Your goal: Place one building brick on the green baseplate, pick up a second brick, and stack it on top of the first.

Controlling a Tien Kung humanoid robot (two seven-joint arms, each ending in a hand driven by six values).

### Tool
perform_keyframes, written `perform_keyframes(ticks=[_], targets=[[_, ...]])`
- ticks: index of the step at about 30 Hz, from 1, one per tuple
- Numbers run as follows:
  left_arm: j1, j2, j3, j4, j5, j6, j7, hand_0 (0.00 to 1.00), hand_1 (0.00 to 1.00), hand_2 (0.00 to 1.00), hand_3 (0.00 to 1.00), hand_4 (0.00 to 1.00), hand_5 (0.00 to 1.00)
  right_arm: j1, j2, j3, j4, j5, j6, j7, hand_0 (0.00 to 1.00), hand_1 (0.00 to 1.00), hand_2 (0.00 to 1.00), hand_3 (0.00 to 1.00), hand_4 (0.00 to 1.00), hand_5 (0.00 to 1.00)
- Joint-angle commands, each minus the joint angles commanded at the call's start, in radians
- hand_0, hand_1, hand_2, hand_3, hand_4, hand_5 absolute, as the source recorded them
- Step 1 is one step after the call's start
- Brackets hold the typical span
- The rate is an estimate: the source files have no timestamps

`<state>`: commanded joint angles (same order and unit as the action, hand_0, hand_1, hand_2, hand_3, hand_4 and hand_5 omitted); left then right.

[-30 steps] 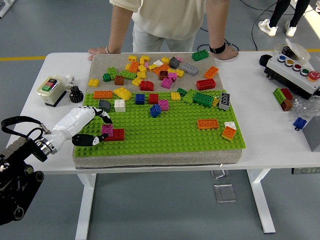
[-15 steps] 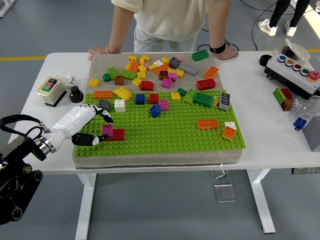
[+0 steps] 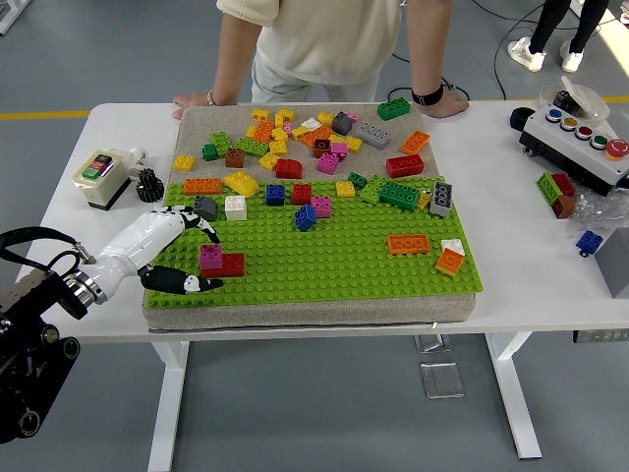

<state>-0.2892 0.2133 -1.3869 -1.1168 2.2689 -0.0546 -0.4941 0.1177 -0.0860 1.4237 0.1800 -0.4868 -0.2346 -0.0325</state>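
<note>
The green baseplate (image 3: 334, 261) lies on a grey pad in the middle of the table. Near its front left corner a magenta brick (image 3: 210, 256) sits on top of a red brick (image 3: 232, 265). My left hand (image 3: 197, 258), white with black fingertips, reaches in from the left just beside this stack. Its fingers (image 3: 203, 230) are spread behind the stack and the thumb lies in front, along the plate's near edge. The hand is open and holds nothing. Several other bricks stand on the plate, among them an orange one (image 3: 408, 243).
Several loose bricks (image 3: 314, 138) cover the pad behind the plate. A person's hands (image 3: 192, 100) rest on the table's far edge. A switch box (image 3: 101, 178) and a black gear (image 3: 148, 184) sit left; a button box (image 3: 580, 138) and a few bricks (image 3: 557, 192) sit right.
My left hand has let go of the magenta-on-red stack: the thumb has dropped away toward the plate's near edge and the arm has drawn back slightly left.
</note>
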Motion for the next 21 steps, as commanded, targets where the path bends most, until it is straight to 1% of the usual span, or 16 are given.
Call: perform_keyframes(ticks=[2,3,8,9,12,14,15,20,21], targets=[[0.0,-0.001,-0.001,0.006,0.0,-0.002,0.002,0.923,0.772,0.736,0.574,0.998,0.507,0.0,0.0,0.0,0.0,0.001,0.001,-0.001,0.744,0.664,0.712,0.595,0.918,0.497],[-0.001,-0.001,-0.001,0.007,0.0,-0.003,0.003,0.963,0.801,0.764,0.583,0.998,0.577,0.0,-0.001,0.0,0.0,0.001,0.001,-0.001,0.744,0.662,0.712,0.595,0.918,0.499],[-0.006,-0.002,-0.006,0.025,0.0,-0.006,0.005,0.963,0.801,0.764,0.583,0.998,0.577,0.001,-0.001,0.001,0.0,0.002,0.001,-0.002,0.744,0.662,0.712,0.595,0.918,0.499],[-0.006,-0.002,-0.007,0.027,0.0,-0.006,0.005,0.981,0.817,0.784,0.592,0.998,0.6,0.002,-0.001,0.001,0.0,0.003,0.001,-0.002,0.743,0.663,0.712,0.595,0.918,0.5],[-0.006,-0.001,-0.008,0.031,0.0,-0.007,0.005,0.981,0.817,0.784,0.592,0.998,0.6,0.002,-0.001,0.001,0.0,0.003,0.001,-0.001,0.743,0.663,0.712,0.595,0.918,0.5],[-0.005,-0.001,-0.009,0.032,0.0,-0.008,0.005,0.981,0.817,0.784,0.592,0.998,0.6,0.001,-0.001,0.002,0.0,0.003,0.001,-0.001,0.743,0.663,0.712,0.595,0.918,0.5],[-0.005,-0.001,-0.009,0.031,0.0,-0.008,0.005,0.991,0.817,0.784,0.593,0.998,0.618,0.001,-0.001,0.002,0.0,0.003,0.001,-0.001,0.743,0.662,0.711,0.595,0.92,0.504],[0.0,0.0,-0.009,0.024,0.0,-0.011,0.005,0.991,0.817,0.784,0.593,0.998,0.618,0.002,-0.001,0.002,0.0,0.002,0.001,-0.002,0.743,0.662,0.711,0.595,0.92,0.504],[0.0,0.0,-0.008,0.023,0.0,-0.011,0.006,0.992,0.818,0.781,0.593,0.998,0.637,0.002,-0.001,0.003,0.0,0.002,0.001,-0.002,0.743,0.661,0.711,0.595,0.92,0.507]])
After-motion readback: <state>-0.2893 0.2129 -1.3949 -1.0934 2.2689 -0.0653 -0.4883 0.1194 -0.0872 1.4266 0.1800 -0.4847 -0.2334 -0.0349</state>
